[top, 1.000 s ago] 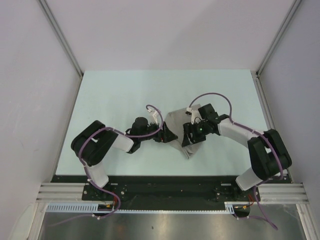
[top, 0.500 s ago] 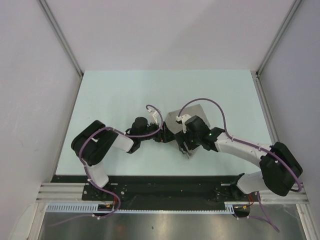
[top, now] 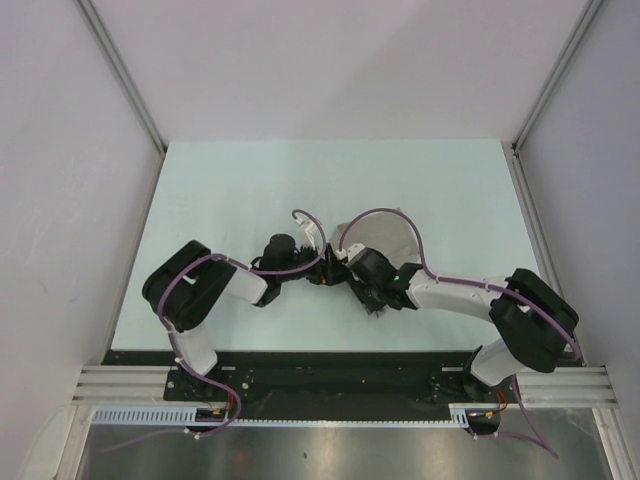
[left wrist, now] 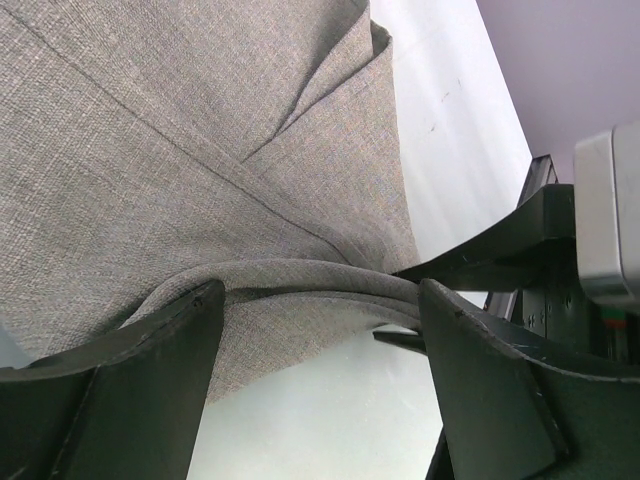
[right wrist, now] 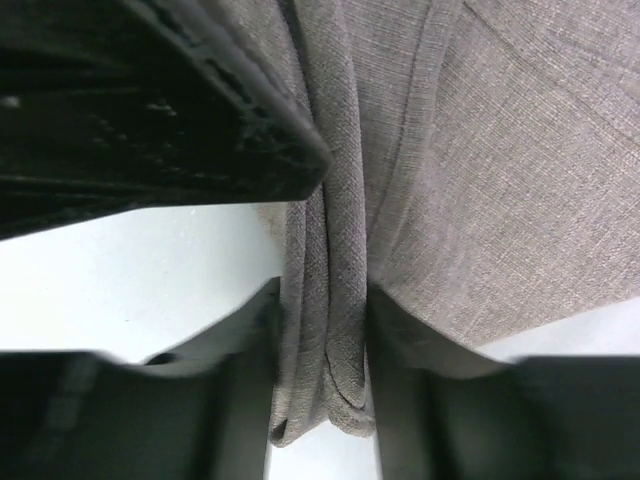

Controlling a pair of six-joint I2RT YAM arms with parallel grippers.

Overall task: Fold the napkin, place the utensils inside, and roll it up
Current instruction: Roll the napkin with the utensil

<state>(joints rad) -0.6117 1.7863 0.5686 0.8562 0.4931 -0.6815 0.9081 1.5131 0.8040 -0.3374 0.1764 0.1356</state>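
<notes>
- Between the fingertips of the left gripper (left wrist: 320,300): a soft folded edge of the napkin (left wrist: 200,130), draped across the gap; jaws spread wide, far wider than the cloth is thick, so judged to be gripping nothing; rest of the cloth spread ahead of the fingers on the pale table (left wrist: 450,120).
- Just to the right of that gripper, almost tip to tip with it: the right gripper (right wrist: 322,300); jaws drawn nearly together, pinching a doubled ridge of the cloth that runs straight ahead from the fingertips.
- Progress, as a judgement: folding under way, with several layers and creases already laid; no spoon visible in any view, so cannot tell whether tucked inside or not yet brought in; no tight roll formed yet; placing and rolling probably left to do.
- Writing: no brand, label or lettering readable anywhere.
</notes>
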